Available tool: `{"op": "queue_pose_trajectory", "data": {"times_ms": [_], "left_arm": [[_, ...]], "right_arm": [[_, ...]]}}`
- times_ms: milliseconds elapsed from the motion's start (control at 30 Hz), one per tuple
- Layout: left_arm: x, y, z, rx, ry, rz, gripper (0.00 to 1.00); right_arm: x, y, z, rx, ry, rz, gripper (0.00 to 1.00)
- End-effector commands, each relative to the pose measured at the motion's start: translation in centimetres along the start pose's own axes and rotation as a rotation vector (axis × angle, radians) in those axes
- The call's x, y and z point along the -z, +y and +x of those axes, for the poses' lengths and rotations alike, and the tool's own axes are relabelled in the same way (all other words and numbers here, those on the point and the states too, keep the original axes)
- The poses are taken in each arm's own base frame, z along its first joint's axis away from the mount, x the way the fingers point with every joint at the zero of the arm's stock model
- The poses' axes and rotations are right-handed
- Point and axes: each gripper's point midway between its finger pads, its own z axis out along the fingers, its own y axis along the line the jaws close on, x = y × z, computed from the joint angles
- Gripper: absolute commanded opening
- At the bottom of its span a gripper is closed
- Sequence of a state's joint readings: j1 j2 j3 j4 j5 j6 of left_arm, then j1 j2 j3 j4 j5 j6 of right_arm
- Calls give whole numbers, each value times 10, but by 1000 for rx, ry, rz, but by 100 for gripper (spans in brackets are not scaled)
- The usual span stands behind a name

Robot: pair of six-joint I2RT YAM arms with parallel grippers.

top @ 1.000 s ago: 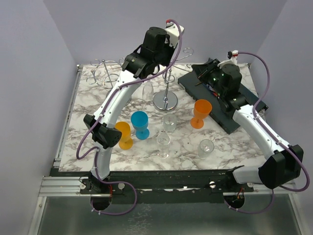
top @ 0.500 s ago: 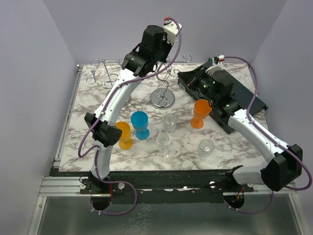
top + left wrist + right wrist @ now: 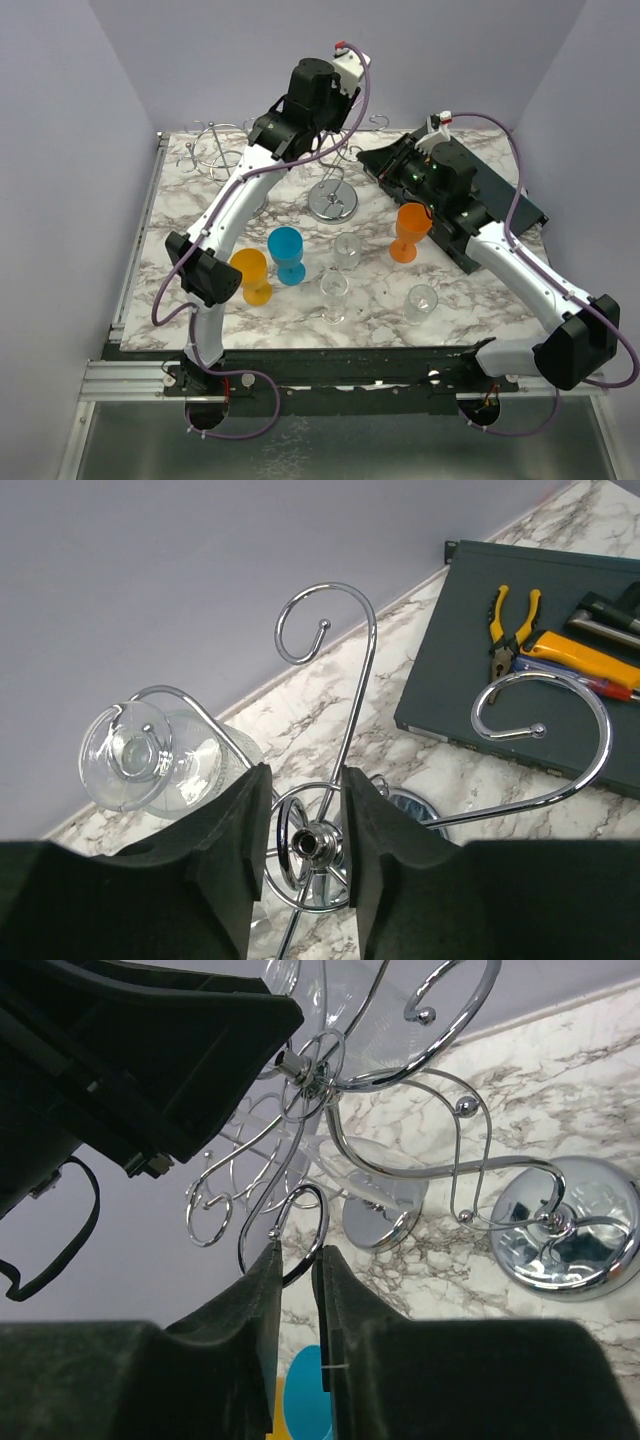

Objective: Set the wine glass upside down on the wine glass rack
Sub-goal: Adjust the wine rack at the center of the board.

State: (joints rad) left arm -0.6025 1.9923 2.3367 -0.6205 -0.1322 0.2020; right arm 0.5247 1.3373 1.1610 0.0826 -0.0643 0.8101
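Marble table below, and the glass hung upside down on the rack, left gripper gaping open astride its hub, right gripper pinching the rack's wire.

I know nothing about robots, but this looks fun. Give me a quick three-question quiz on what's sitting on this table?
1. True or false: a clear glass hangs upside down on the chrome rack.
2. The goblet nearest the tool tray is: A blue, B orange, C green.
3. Fill in: in the top view, ___ clear glasses stand on the marble table in front of the rack's base.

Key: 1 true. 2 B. 3 three.
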Motion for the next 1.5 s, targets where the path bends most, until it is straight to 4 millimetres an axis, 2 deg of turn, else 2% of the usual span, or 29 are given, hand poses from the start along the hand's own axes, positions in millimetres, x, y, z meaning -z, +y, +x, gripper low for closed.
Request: {"op": "queue_pose_trajectory", "data": {"times_ms": [0, 133, 200, 333, 633, 733, 800, 967, 1067, 1133, 1233, 1367, 1467], "left_arm": [[27, 8, -28, 27, -70, -23, 42], [38, 13, -36, 40, -87, -36, 53], [44, 15, -39, 49, -96, -39, 61], [54, 19, -40, 46, -94, -39, 69], [64, 29, -27, 54, -59, -40, 72], [70, 33, -26, 58, -56, -43, 73], [75, 37, -27, 63, -53, -47, 75], [95, 47, -23, 72, -26, -59, 94], [110, 55, -16, 80, -5, -74, 99], [120, 61, -10, 83, 8, -85, 99], [136, 71, 0, 85, 31, -102, 99], [163, 81, 9, 91, 54, -104, 99], [179, 88, 19, 100, 86, -104, 99]], "right_arm": [[19, -79, 101, 58, 372, 254, 25], [21, -74, 89, 78, 350, 266, 44], [22, -70, 82, 91, 337, 270, 49], [23, -63, 66, 123, 310, 282, 61], [22, -51, 41, 178, 283, 296, 70], [24, -43, 28, 197, 267, 288, 75], [27, -40, 11, 221, 227, 305, 79], [40, -21, -22, 274, 177, 298, 84], [51, -11, -32, 293, 172, 290, 88], [60, -10, -33, 306, 184, 296, 92], [76, -11, -29, 313, 205, 303, 93], [102, -29, -7, 301, 257, 334, 93], [120, -45, 18, 271, 306, 345, 91]]}}
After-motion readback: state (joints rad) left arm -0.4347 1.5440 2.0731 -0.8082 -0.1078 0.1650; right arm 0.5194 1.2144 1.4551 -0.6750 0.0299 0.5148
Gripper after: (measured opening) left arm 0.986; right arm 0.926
